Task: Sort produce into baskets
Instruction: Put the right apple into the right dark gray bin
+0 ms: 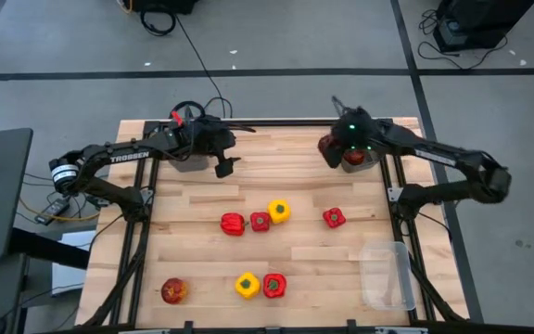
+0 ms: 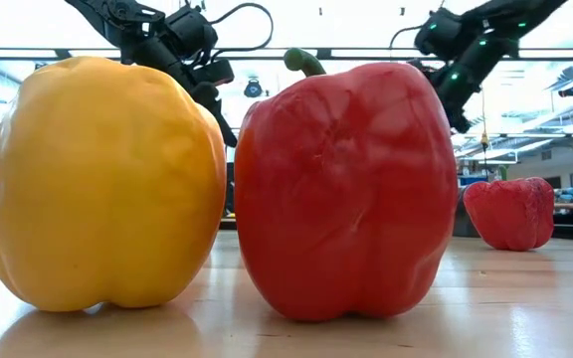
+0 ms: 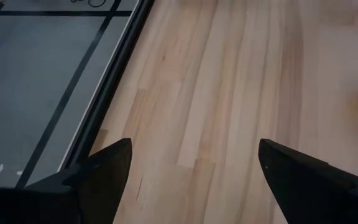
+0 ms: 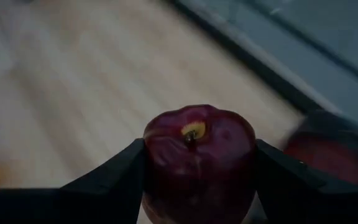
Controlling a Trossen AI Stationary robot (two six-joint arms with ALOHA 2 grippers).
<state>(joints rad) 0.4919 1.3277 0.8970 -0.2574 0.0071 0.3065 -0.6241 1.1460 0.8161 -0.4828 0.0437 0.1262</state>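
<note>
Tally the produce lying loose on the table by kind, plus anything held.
Red bell peppers: 4
Yellow bell peppers: 2
Apples: 2, one on the table, one in the right end effector
Total: 8

High view looks straight down on the whole table (image 1: 202, 199). Low view sits at tabletop level, very near a yellow pepper (image 2: 102, 184) and red pepper (image 2: 346, 189), both also seen from above. Wrist views look closely past each arm's fingers onto the wood.
</note>
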